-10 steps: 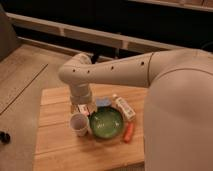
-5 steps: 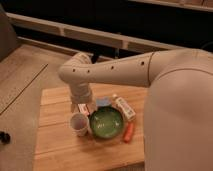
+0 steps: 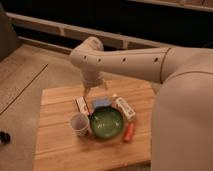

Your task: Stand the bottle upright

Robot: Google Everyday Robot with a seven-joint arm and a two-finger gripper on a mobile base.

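From where I stand, nothing of the job is done yet. The bottle [image 3: 124, 107] lies on its side on the table [image 3: 60, 150], just behind the green bowl [image 3: 106, 123] and to its right as I look. Its narrow capped end points away from the bowl. It has yet to be gripped, raised and set down on its base, so the whole task lies ahead.

The gripper [image 3: 89, 91] hangs from the wrist pointing down, above the table behind the bowl and off to its left. That puts it over the flat whitish pack [image 3: 81, 105] rather than over the bottle. The jaws look spread wide and empty. My view of them is dim, so I say that with some caution, but nothing shows between them and they touch nothing.

A blue item [image 3: 101, 103] sits right behind the bowl, between pack and bottle. A white cup [image 3: 79, 123] stands by the bowl's left side, and an orange piece [image 3: 129, 131] lies at its right.
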